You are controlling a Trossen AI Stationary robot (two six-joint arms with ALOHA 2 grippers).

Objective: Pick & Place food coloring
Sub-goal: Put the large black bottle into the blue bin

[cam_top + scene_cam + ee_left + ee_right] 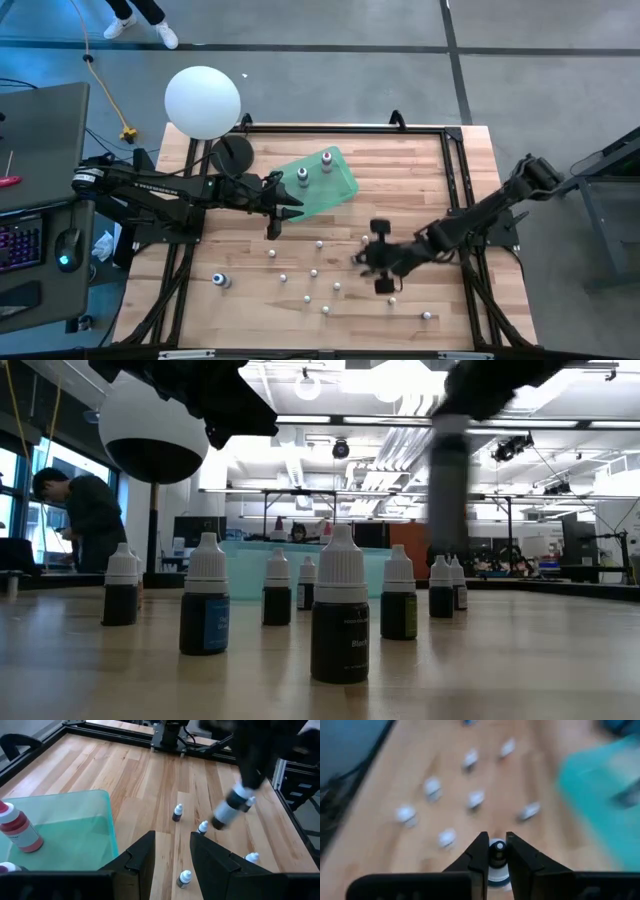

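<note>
The right gripper (pixel 494 851) was clenched on one bottle (pixel 497 848), lifted above the table (pixel 420 180). The left gripper (pixel 172 851) hung released beside the tray (pixel 335 190), which held two bottles. About ten more stood scattered on the table.

The nearest bottle (pixel 339 605) bears a label starting "Bla", and the left arm (pixel 160 185) carries "TROSSEN" lettering.

White sphere lamp (pixel 203 100) at the wooden table's (pixel 420 190) corner, keyboard (pixel 20 245), person (pixel 85 520) standing beyond.
</note>
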